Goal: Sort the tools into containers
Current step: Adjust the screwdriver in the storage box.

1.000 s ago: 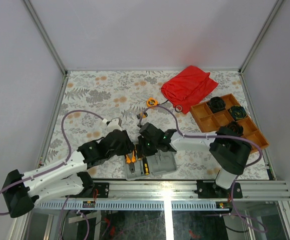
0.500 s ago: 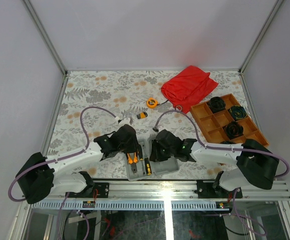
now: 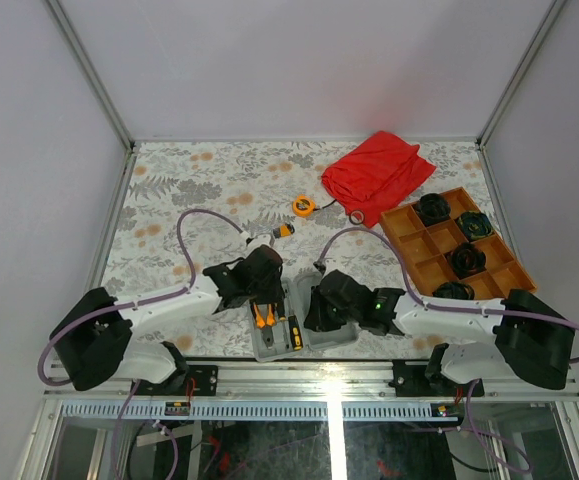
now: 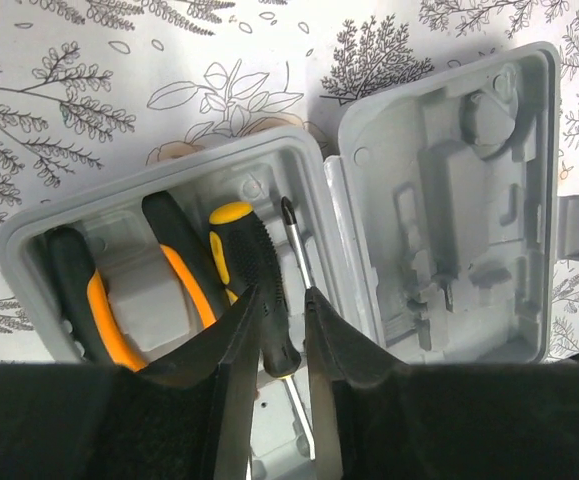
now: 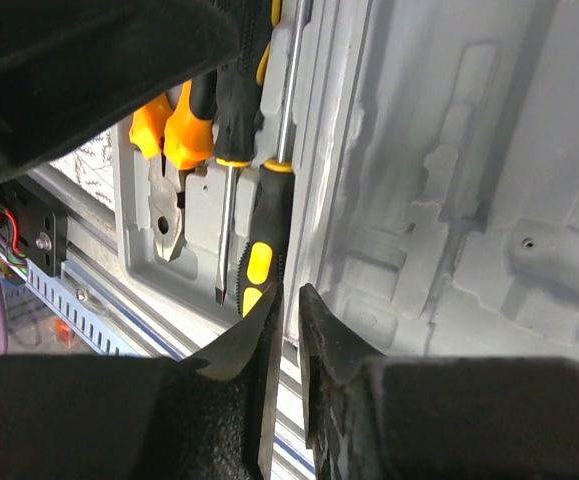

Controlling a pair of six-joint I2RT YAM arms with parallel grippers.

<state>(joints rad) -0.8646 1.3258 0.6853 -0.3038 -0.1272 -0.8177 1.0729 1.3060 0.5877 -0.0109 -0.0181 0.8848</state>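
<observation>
Floral surface [image 3: 169,200], grey case open at its near edge. Left tray [image 4: 144,300] holds the pliers [image 4: 104,320] and two screwdrivers side by side. Right tray [image 4: 449,200] shows moulded recesses.

My left pincer [image 4: 283,292] hangs over the left tray's far half with its jaws at a narrow gap. The near end of the yellow-black screwdriver [image 4: 244,262] sits between the tips; can't tell if it's clamped. The Phillips screwdriver [image 4: 291,235] runs just right of it.

My right pincer [image 5: 289,292] is over the hinge strip, jaws a thin slit, that Phillips handle just beside one finger; can't tell if it's pinching.

Tape measure [image 3: 303,205] and tiny orange-black piece [image 3: 283,230] lie on the surface, beyond both pincers.
</observation>
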